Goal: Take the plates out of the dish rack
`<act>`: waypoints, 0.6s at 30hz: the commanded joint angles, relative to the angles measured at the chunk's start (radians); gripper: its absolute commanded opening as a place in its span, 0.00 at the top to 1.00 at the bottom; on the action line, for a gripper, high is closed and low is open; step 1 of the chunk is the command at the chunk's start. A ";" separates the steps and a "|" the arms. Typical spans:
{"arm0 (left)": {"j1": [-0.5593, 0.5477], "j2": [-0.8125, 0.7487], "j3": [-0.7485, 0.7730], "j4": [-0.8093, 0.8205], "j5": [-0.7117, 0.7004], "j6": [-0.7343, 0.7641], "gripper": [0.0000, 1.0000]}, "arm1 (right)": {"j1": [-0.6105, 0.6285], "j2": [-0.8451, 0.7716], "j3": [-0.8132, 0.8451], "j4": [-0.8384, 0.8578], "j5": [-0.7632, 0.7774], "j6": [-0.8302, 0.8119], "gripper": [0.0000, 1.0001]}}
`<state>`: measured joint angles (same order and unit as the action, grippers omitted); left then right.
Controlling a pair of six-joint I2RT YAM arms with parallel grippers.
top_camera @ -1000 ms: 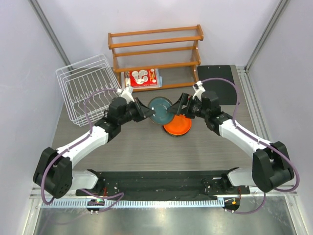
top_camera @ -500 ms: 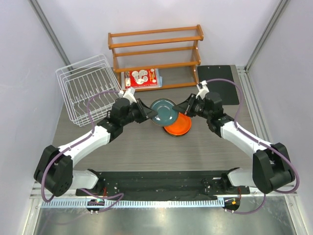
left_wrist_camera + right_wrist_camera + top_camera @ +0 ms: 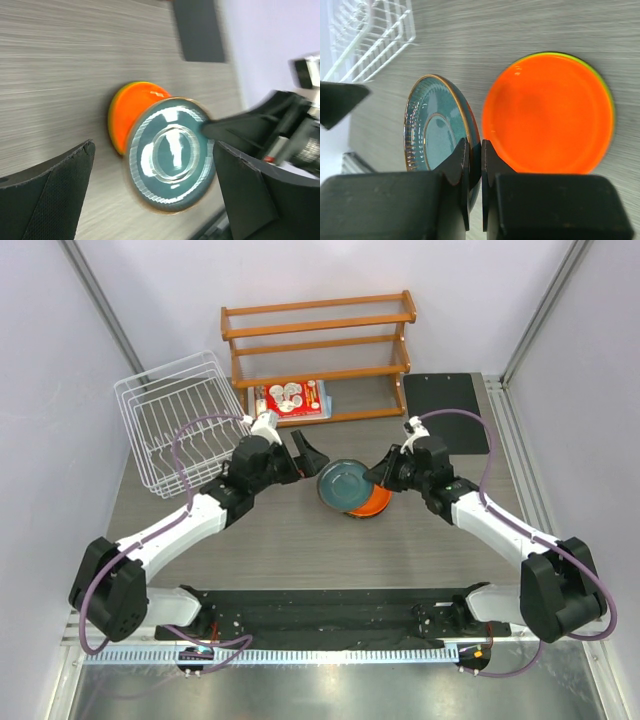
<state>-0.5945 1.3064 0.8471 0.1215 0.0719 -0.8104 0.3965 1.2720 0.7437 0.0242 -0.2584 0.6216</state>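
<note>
Right jaws pinch the tilted blue plate at its rim; left jaws stand wide, empty. It seems stiff, slippery and breakable; hold the rim firmly.

A robot lab cell, I'd say, not a kitchen — pale blank wall panels and bare aluminium posts box in the grey table, and nearer than the fingers, the arm bases are bolted to a black baseboard by a metal rail.
</note>
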 commanded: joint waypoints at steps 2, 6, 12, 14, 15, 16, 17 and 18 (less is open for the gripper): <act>-0.002 -0.096 0.041 -0.175 -0.295 0.170 0.01 | -0.042 -0.034 0.006 0.005 0.090 -0.040 0.99; -0.001 -0.134 0.023 -0.273 -0.504 0.243 0.01 | -0.088 -0.019 -0.010 0.000 0.113 -0.054 0.99; 0.015 -0.171 -0.026 -0.301 -0.615 0.274 0.01 | -0.136 0.039 -0.010 0.017 0.081 -0.092 0.99; 0.019 -0.180 -0.045 -0.293 -0.615 0.272 0.00 | -0.148 0.073 -0.004 0.029 0.062 -0.105 0.99; 0.019 -0.185 -0.049 -0.296 -0.613 0.267 0.01 | -0.150 0.084 -0.003 0.039 0.055 -0.109 0.99; 0.021 -0.190 -0.052 -0.301 -0.613 0.263 0.01 | -0.153 0.095 0.002 0.045 0.048 -0.114 0.99; 0.021 -0.193 -0.056 -0.304 -0.613 0.260 0.01 | -0.153 0.113 0.003 0.055 0.044 -0.120 0.99; 0.021 -0.196 -0.065 -0.301 -0.613 0.258 0.00 | -0.156 0.125 0.005 0.065 0.039 -0.120 0.99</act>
<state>-0.5797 1.1446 0.8032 -0.1715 -0.4831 -0.5636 0.2481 1.3724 0.7235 -0.0280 -0.1745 0.5209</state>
